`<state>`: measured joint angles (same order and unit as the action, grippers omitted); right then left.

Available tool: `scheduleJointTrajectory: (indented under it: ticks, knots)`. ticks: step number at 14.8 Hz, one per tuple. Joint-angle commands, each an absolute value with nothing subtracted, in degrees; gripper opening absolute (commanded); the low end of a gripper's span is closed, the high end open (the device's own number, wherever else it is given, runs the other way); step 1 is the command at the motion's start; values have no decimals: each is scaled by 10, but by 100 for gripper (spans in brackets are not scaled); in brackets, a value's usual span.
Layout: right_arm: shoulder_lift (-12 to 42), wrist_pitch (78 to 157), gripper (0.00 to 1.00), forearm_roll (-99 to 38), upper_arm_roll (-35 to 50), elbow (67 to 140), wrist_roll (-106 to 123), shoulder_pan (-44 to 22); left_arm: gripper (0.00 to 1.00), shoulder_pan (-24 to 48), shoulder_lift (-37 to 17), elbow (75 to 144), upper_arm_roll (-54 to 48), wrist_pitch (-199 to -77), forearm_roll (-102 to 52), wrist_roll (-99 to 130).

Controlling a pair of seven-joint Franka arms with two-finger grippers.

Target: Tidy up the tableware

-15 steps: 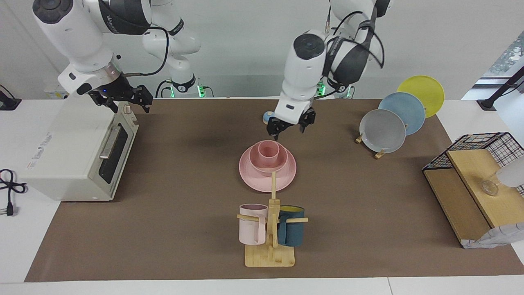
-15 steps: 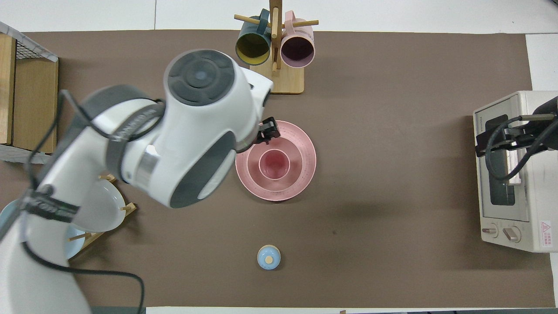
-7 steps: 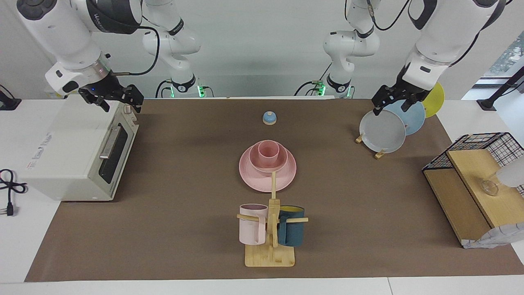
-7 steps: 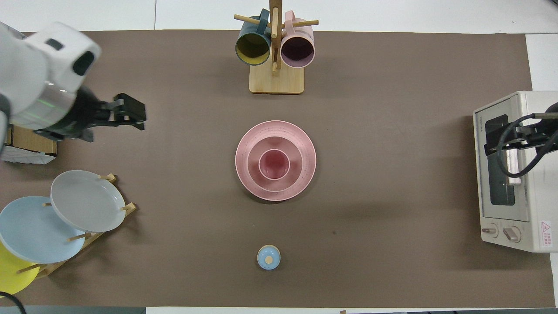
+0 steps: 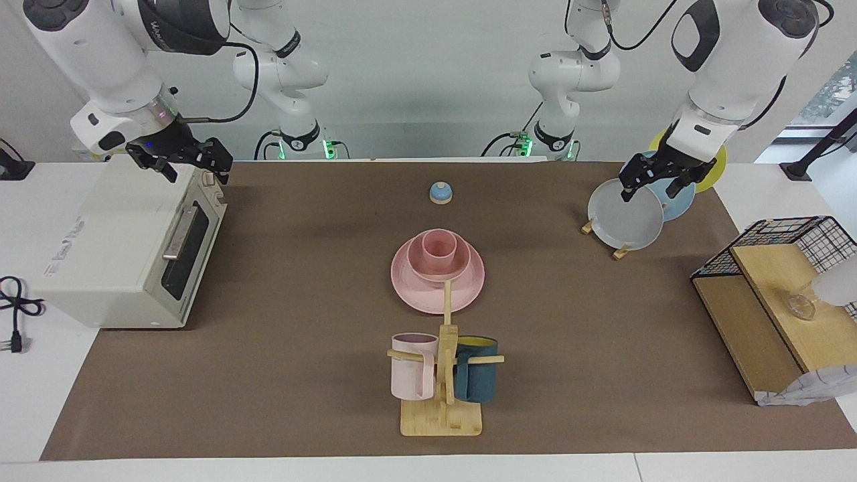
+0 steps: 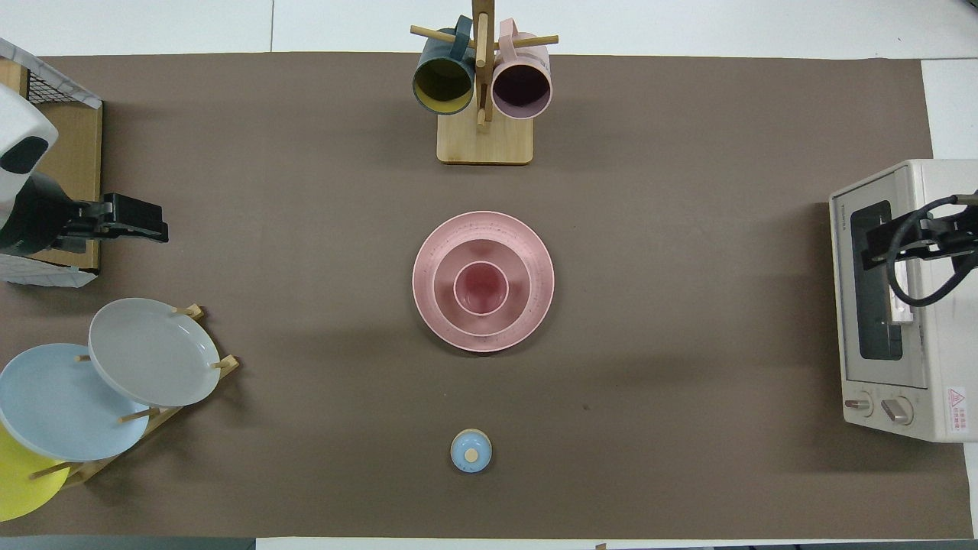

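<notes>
Pink cup (image 5: 439, 245) nested in pink bowl (image 5: 420, 264) on pink plate (image 5: 415, 289) mid-tabletop (image 5: 301, 268), my left pincer (image 5: 659, 179) raised over the plate rack (image 5: 621, 252), fingers seemingly apart, my right pincer (image 5: 179, 161) over the toaster oven (image 5: 124, 248), fingers apart, empty.

White arms (image 5: 100, 47), black tools, black cables

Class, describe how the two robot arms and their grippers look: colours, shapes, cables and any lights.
Both arms have glossy white rounded shells with dark grey joint bands and round dark caps. Loose black cables run along each. The left gripper and right gripper are black, two-fingered. Green lights glow at both bases; a blue light shows at the right wrist.
</notes>
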<state>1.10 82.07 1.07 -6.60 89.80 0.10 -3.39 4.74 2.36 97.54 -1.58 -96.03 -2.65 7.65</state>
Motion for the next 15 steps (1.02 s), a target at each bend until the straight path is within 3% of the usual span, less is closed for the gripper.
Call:
scheduleJointTrajectory:
  ticks: [1,6,12,15]
  knots:
    - [2,821,100,8,-64,905,12,-32,100,42,37,960,-18,-913,-18,69]
    - [2,822,100,8,-64,905,11,-31,100,53,-6,855,-4,-767,-18,69]
    - [2,822,100,8,-64,904,11,-31,100,44,49,938,-7,-791,-18,70]
    - [2,822,100,8,-64,905,11,-31,100,35,40,922,-15,-811,-19,69]
